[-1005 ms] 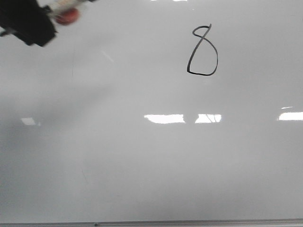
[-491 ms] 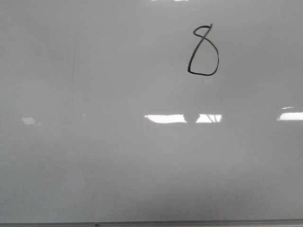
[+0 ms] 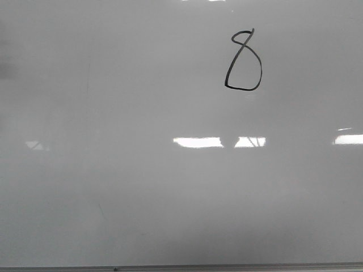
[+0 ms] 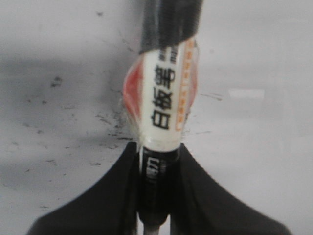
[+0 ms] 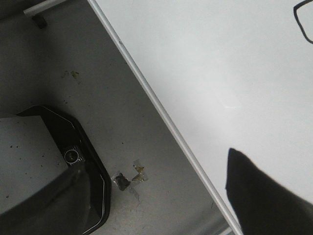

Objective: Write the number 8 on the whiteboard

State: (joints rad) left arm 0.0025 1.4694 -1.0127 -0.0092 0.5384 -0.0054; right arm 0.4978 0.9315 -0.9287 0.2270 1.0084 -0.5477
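Note:
The number 8 (image 3: 244,61) is drawn in thin black line on the upper right of the whiteboard (image 3: 142,187), which fills the front view. No gripper shows in the front view. In the left wrist view my left gripper (image 4: 157,151) is shut on a whiteboard marker (image 4: 164,98) with a white label, red-orange band and black end, above the whiteboard (image 4: 254,58). In the right wrist view both black fingers (image 5: 261,200) of my right gripper show, one at the lower left and one at the lower right. An edge of the 8 (image 5: 299,22) shows there.
The board's thin grey frame (image 3: 227,267) runs along the near edge and also shows in the right wrist view (image 5: 161,112). Beside it lies grey table top with tape scraps (image 5: 129,177) and a black-edged base (image 5: 58,166). Black smudges (image 4: 105,120) mark the board under the marker.
Earlier my left gripper with the marker was at the front view's upper left corner. It has moved out of that view. The 8 is unchanged.

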